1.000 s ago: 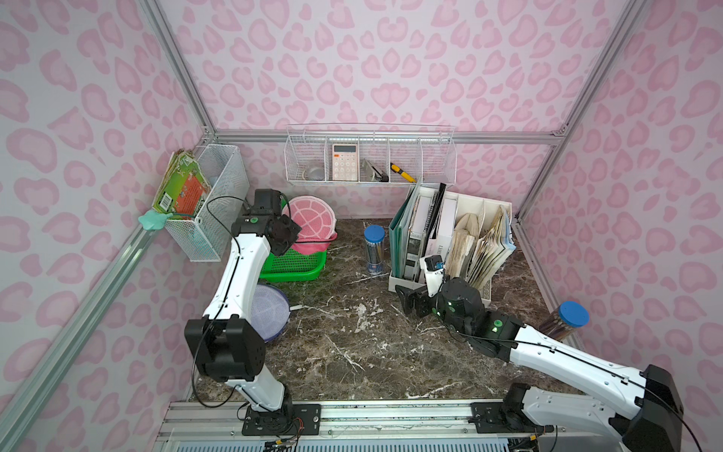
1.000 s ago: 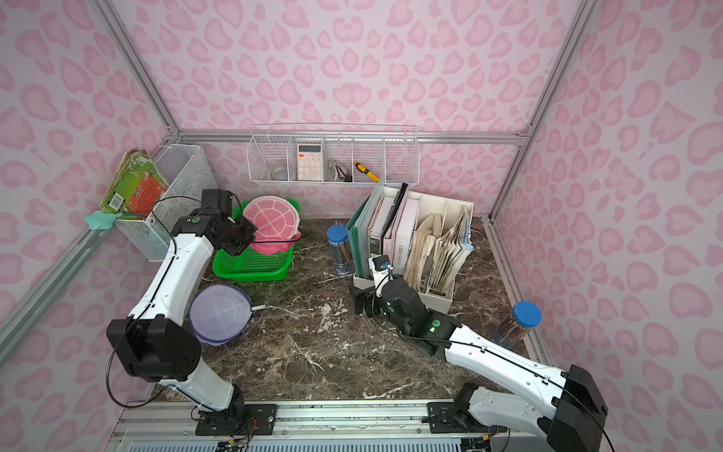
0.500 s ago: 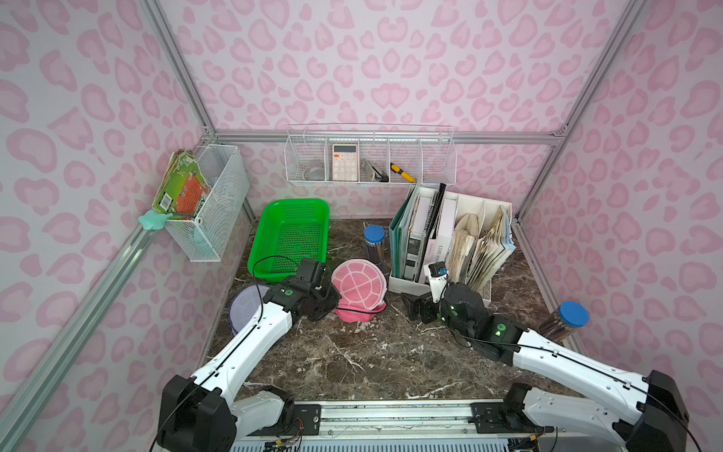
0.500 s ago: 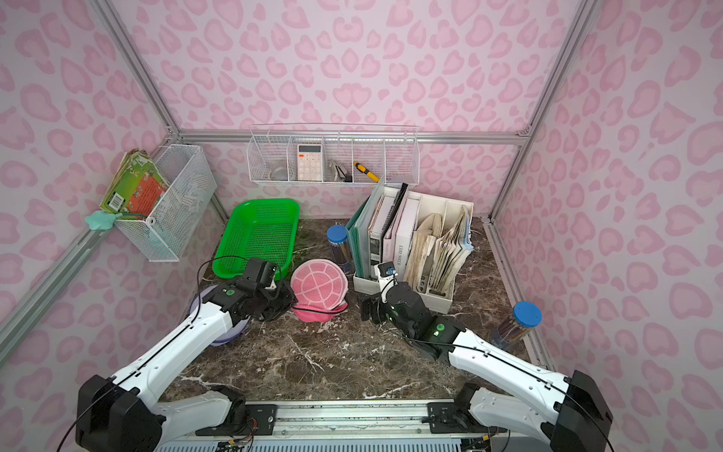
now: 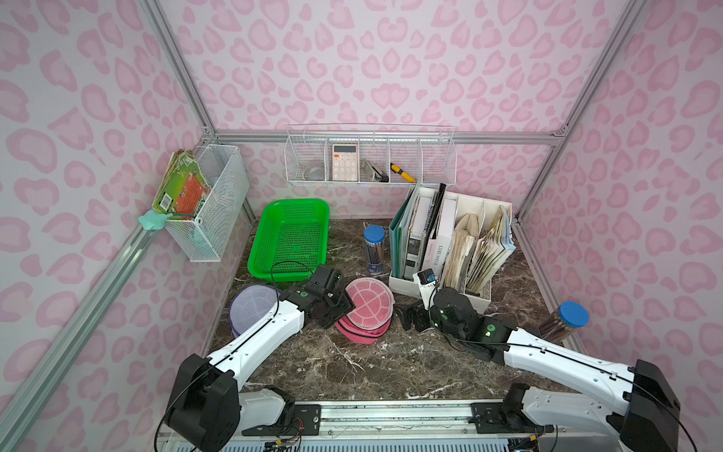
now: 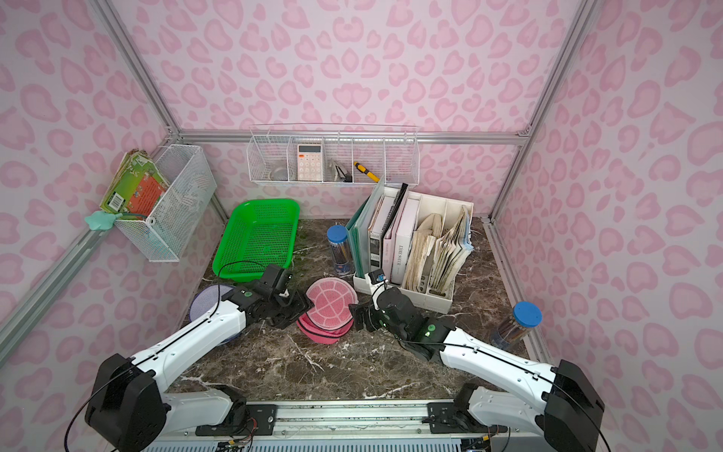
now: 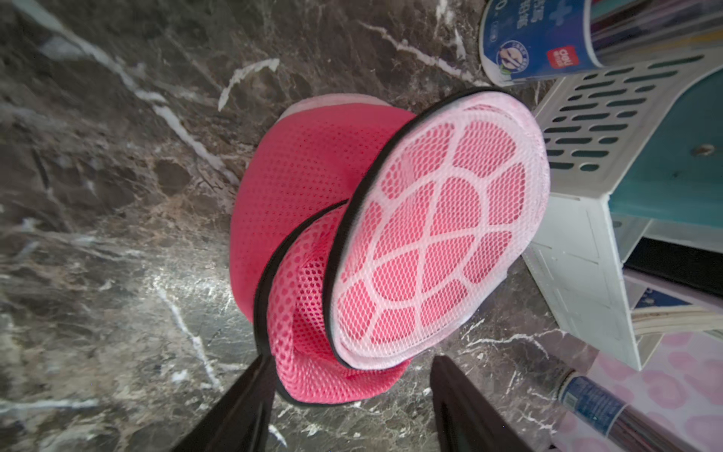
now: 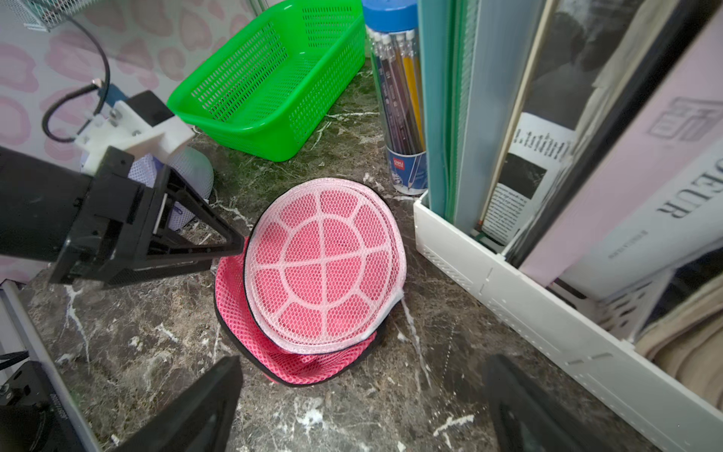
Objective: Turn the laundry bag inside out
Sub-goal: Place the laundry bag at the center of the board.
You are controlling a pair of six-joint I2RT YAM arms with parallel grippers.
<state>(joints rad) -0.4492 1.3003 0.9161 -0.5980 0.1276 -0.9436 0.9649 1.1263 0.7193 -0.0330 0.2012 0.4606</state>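
Laundry bag point(image 5: 367, 305) looks light, floppy mesh, best pinched at black-trimmed opening; left tool point(image 7: 350, 364) and right tool point(image 8: 364, 364) both spread.
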